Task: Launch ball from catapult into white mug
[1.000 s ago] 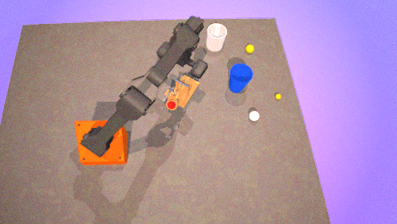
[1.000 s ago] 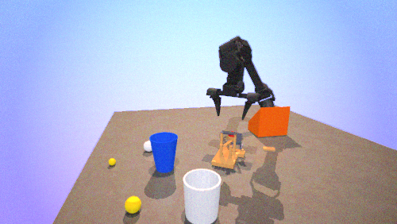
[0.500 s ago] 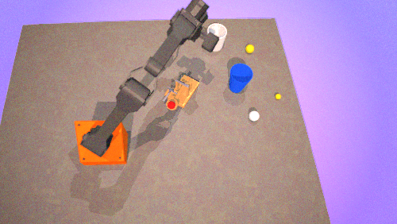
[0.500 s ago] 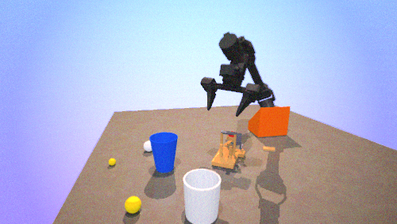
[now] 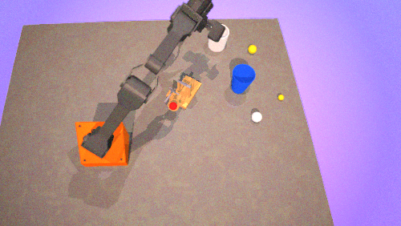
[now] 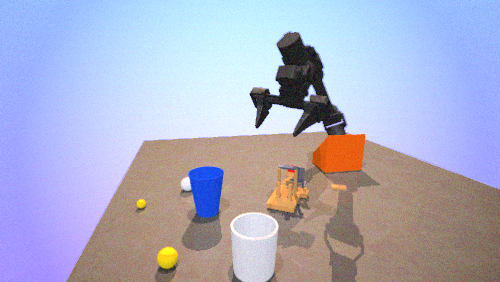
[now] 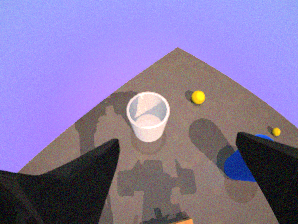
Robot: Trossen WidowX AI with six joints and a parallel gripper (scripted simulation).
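Observation:
The wooden catapult (image 5: pixel 194 89) (image 6: pixel 283 204) stands on the table between the arm's base and the mug; only its edge (image 7: pixel 183 221) shows in the wrist view. The red ball (image 5: pixel 173 106) (image 6: pixel 291 170) sits in the cup at the end of the catapult's arm, on the base side. The white mug (image 5: pixel 216 46) (image 6: pixel 254 256) (image 7: pixel 149 131) stands upright, and no ball shows inside it in the wrist view. My gripper (image 6: pixel 276 130) (image 7: pixel 179 142) is open and empty, raised high above the table on the mug side of the catapult. One finger partly covers the mug's rim in the top view.
A blue cup (image 5: pixel 241 80) (image 6: pixel 207 195) (image 7: pixel 239 167) stands right of the catapult in the top view. Around it lie a white ball (image 5: pixel 257 117) (image 6: pixel 186 184), a larger yellow ball (image 5: pixel 252 49) (image 6: pixel 167 258) (image 7: pixel 198 97) and a smaller yellow ball (image 5: pixel 281 97) (image 6: pixel 141 204) (image 7: pixel 276 132). A small tan block (image 6: pixel 338 187) lies near the orange base (image 5: pixel 86 154) (image 6: pixel 342 155).

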